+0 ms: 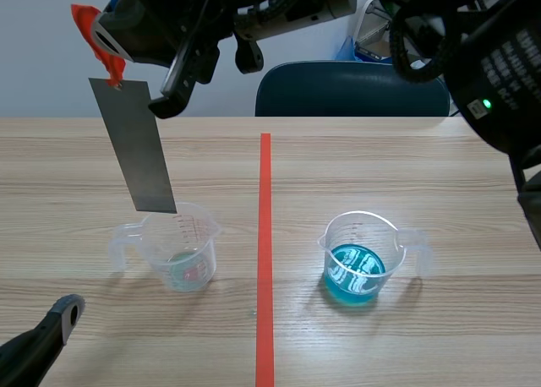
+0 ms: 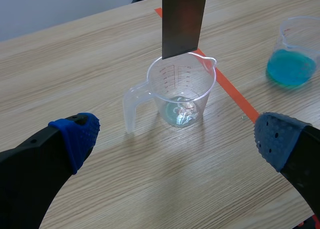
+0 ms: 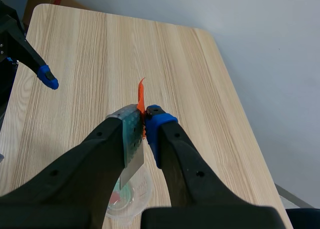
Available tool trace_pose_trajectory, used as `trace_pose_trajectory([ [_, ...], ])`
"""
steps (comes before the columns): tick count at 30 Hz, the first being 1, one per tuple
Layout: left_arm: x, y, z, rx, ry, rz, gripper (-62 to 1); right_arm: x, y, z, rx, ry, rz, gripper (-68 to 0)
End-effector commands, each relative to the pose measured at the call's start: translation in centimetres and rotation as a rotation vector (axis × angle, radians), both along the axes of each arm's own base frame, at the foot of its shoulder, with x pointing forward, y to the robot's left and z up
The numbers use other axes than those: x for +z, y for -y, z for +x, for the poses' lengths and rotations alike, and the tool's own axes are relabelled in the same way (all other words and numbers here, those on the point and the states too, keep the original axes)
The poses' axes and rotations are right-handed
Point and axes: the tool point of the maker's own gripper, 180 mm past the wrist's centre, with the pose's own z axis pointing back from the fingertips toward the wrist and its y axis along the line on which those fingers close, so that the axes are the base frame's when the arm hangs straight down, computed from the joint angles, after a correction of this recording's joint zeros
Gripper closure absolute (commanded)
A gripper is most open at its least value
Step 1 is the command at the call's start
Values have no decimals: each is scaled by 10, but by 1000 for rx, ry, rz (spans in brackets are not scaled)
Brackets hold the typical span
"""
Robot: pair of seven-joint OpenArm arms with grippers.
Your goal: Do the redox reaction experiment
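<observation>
Down at the left cup's 7 o'clock in the scene view, the left gripper sits low over the table, its blue-padded fingers spread wide with nothing between them. The left cup, a clear measuring cup, has its handle at 9 o'clock and a shallow pale liquid in the bottom. Over it hangs the metal strip, tilted so its top leans toward 11 o'clock, its lower edge level with the cup's rim; whether it dips inside I cannot tell. The right gripper, reaching across from the right, is clamped on the orange-red tag at the strip's top end. Past the tape line, at the left cup's 3 o'clock, stands the right cup holding blue liquid, its handle at 3 o'clock.
</observation>
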Motion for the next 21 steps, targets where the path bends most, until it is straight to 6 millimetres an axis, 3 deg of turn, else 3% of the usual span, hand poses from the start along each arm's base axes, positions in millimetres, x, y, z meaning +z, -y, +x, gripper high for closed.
trace_pose_trajectory([
  [1,6,4,2,-4,22,-19,-623,2,-3,2,6,12,-1,-8],
  [21,6,4,2,-5,22,-19,-623,-55,-19,24,-29,-64,-67,-8],
])
